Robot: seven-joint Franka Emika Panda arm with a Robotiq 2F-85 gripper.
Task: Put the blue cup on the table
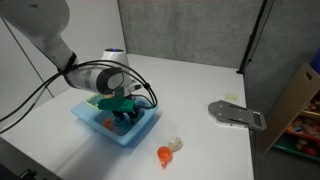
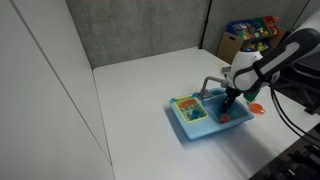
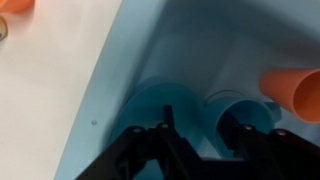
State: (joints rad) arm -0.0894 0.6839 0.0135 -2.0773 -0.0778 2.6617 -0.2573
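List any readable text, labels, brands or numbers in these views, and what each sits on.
No text can be read in any view.
On the colourful packages in the background: any print is too blurred to read.
On the toy sink, blue cup and grey device: no markings visible.

1 blu cup (image 3: 235,104), 2 orng cups (image 3: 296,95) (image 3: 14,4)

Looks like a robotics lab or office test cell rather than a home, going by the plain white tabletop (image 1: 200,80) boxed in by grey partition panels (image 1: 180,30) and the Panda arm (image 1: 45,35) trailing black cables (image 1: 30,105) off the edge. Also backed by a shelf rack of colourful bits beside the tabletop and a toy sink (image 1: 125,142) as sole kitchen-like prop.
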